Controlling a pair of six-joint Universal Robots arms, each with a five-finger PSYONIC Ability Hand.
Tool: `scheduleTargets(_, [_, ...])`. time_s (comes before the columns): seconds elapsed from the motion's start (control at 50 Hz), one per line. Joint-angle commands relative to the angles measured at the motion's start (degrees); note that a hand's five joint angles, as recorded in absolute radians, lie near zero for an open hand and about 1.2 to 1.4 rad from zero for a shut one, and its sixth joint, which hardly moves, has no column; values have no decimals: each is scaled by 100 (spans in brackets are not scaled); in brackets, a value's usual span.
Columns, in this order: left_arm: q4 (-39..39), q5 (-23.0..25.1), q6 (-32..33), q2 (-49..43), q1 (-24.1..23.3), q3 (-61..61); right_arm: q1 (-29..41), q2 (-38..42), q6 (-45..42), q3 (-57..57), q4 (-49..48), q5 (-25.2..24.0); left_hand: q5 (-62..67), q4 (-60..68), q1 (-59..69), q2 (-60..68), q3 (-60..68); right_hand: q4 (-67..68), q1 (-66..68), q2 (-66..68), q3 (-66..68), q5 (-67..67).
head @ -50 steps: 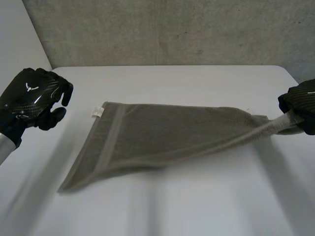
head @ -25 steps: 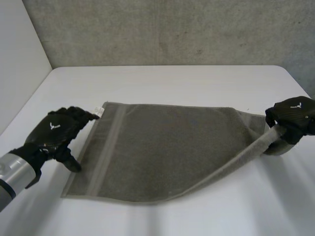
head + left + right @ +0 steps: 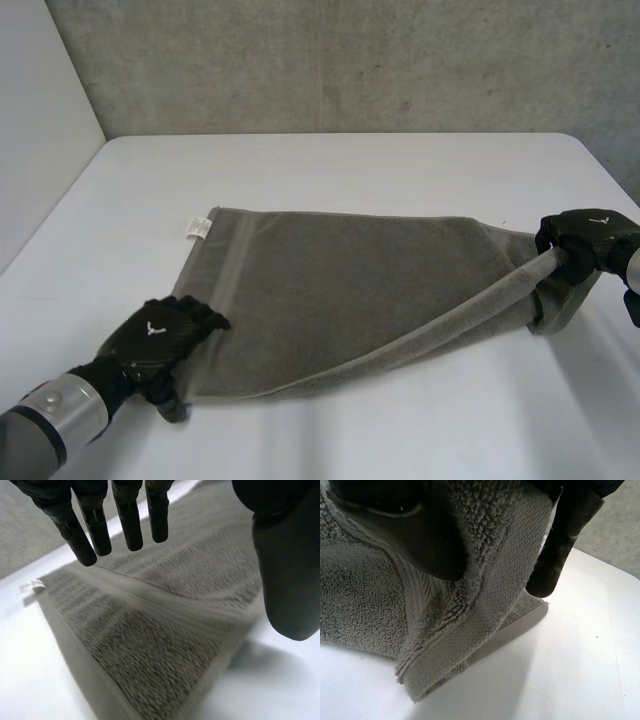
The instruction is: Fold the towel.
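My left hand (image 3: 165, 335) has moved down to the near left corner of the towel (image 3: 340, 280), fingers straight and apart above it. My right hand (image 3: 585, 240) is clamped on its right corner, held raised. The towel is grey terry with a woven band and lies mostly flat on the table (image 3: 350, 165), near edge lifted.
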Motion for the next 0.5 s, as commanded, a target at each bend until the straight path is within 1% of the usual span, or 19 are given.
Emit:
scheduleTargets(0.02, [33,-6,232,-457,-135,49,-15,112,71,30,-223,101,173,225,213,221,234,313,385,370,301,327])
scheduleTargets(0.04, [33,-6,232,-458,-135,49,-15,112,71,30,-224,102,174,226,214,222,235,313,385,370,301,327])
scheduleTargets(0.08, [50,-15,232,-633,-205,128,-15,226,89,21,-303,303,409,460,448,456,470,313,385,370,301,327])
scheduleTargets(0.16, [50,-103,206,-730,-249,215,-15,314,89,12,-321,462,610,662,649,658,671,313,385,370,301,327])
scheduleTargets(0.26, [59,-235,170,-810,-346,330,-15,411,80,-14,-303,480,1082,1134,1122,1130,1143,313,385,370,301,327])
scheduleTargets(0.3, [59,-244,127,-836,-425,400,-15,420,72,3,-303,480,1685,1737,1724,1733,1746,313,385,370,301,327])
scheduleTargets(0.34, [59,-244,92,-836,-460,427,-15,420,54,12,-303,480,1938,1990,1977,1986,1999,313,385,370,301,327])
scheduleTargets(0.5, [77,-244,-207,-845,-504,576,-15,420,28,30,-294,462,2527,2579,2567,2575,2588,313,385,370,301,327])
